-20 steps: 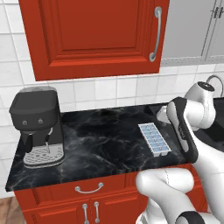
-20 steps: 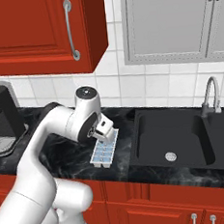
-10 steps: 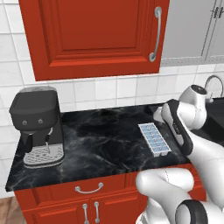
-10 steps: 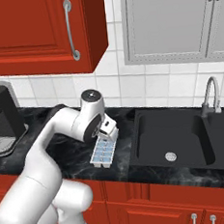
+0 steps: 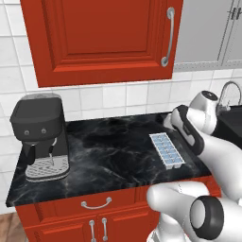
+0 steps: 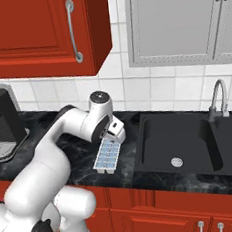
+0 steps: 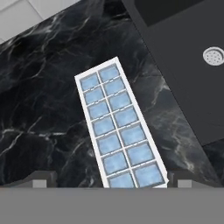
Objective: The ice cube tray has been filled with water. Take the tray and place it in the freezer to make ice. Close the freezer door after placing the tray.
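Note:
The ice cube tray (image 7: 120, 131) lies flat on the black marble counter (image 7: 39, 109), a pale tray with two rows of square cells. Water (image 7: 131, 133) fills the cells as a glossy pale blue. In the left base view the tray (image 5: 166, 150) sits near the counter's right end, beside the sink. My gripper (image 7: 113, 180) hangs just above the tray's near end, open, one fingertip on each side of it and nothing held. From the right base view the gripper (image 6: 111, 137) hovers over the far end of the tray (image 6: 107, 158). The freezer and the freezer door are out of view.
A black coffee machine (image 5: 40, 137) stands at the counter's left end. A black sink (image 6: 191, 146) with a faucet (image 6: 217, 100) adjoins the tray on the right. Red wall cabinets (image 5: 104, 38) and grey ones (image 6: 179, 21) hang overhead.
The hand has shifted a little farther out over the tray, toward the wall. Its jaws stay open and the tray has not moved.

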